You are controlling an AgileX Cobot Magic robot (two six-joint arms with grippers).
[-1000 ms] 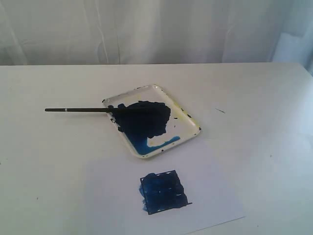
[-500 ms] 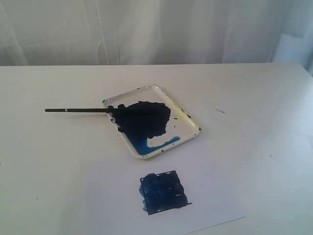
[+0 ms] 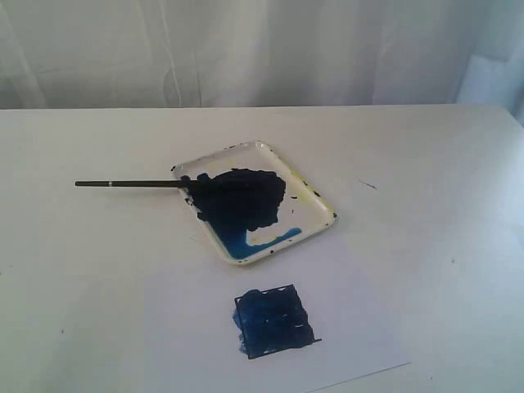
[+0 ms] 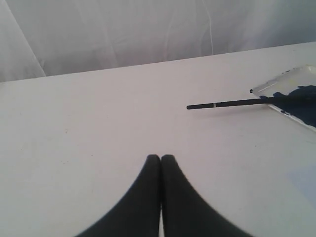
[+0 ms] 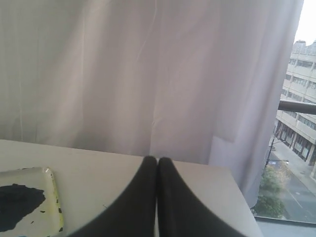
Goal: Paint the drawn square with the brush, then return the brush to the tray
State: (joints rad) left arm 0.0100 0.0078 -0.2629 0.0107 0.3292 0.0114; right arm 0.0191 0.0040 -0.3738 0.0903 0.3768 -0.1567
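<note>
Though patchy, drawn square dark blue

Matte black jaws, smooth, curved, tapering to rounded ends

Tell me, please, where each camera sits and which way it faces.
Exterior: raised, looking down across the table at the tray, brush and drawn square; no robot part shows.
Left wrist: low over the table, facing the brush handle; shut left end effector in the foreground.
Right wrist: facing the curtain and a window; shut right end effector in the foreground.
Shared: the tray appears in all three.
</note>
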